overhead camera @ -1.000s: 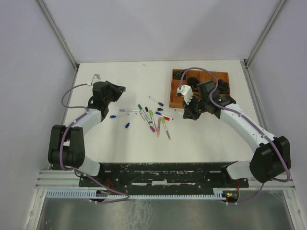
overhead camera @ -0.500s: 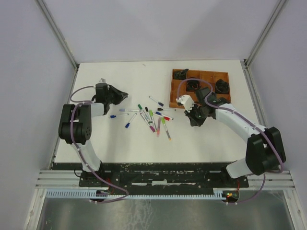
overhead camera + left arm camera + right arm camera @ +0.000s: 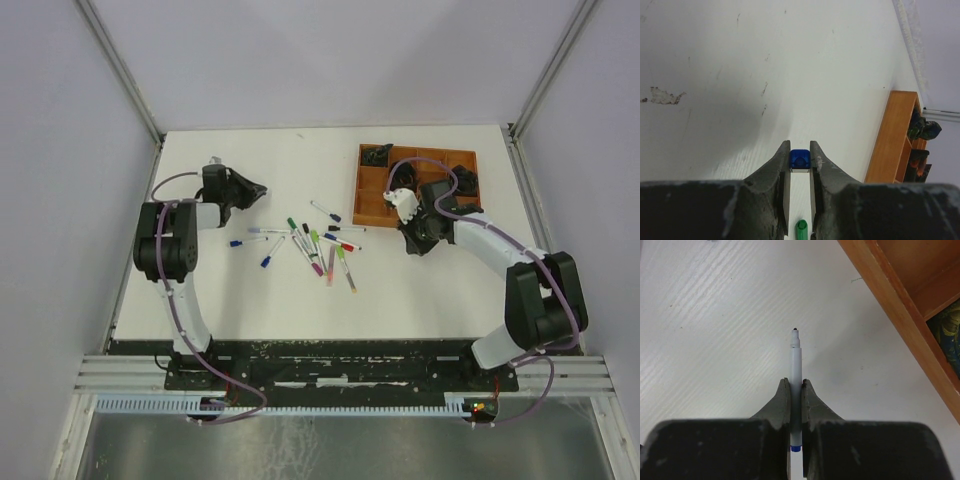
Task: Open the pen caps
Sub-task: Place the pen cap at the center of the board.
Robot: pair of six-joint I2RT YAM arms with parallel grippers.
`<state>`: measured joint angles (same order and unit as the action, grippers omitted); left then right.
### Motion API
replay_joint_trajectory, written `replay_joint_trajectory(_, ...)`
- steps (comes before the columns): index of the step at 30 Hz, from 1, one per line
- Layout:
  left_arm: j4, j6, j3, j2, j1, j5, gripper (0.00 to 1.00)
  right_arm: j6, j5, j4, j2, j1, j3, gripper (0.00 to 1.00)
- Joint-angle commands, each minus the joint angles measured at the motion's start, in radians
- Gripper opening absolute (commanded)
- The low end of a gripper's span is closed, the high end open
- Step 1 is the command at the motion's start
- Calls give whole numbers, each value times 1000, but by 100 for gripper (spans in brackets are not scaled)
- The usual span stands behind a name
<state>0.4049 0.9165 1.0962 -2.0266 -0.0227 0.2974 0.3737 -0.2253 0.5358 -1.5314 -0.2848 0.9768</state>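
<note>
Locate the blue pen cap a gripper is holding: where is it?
In the left wrist view, the blue cap is pinched in the left gripper, above the white table, with the brown tray to that view's right.

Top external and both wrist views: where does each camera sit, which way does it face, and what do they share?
Top external: above and behind both arms, looking down on them, the table, pens and tray.
Left wrist: looks along the left gripper, shut on a blue cap, towards the tray.
Right wrist: looks down past the right gripper, shut on an uncapped pen.
Shared: the tray, in all three.
</note>
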Motion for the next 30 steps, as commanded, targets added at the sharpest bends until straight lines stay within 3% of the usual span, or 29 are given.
replay_joint_trajectory(1,-48,-52,72,-29,7,-9,4,-28,-18,-44,-31,4,4,5)
replay_joint_trajectory(20,-223,-124,144,-40,8,-67,8,-40,-22,-36,-72,6,17,8)
replay_joint_trajectory(30,-245,-134,149,-54,7,-88,16,-41,-15,-24,-107,6,29,17)
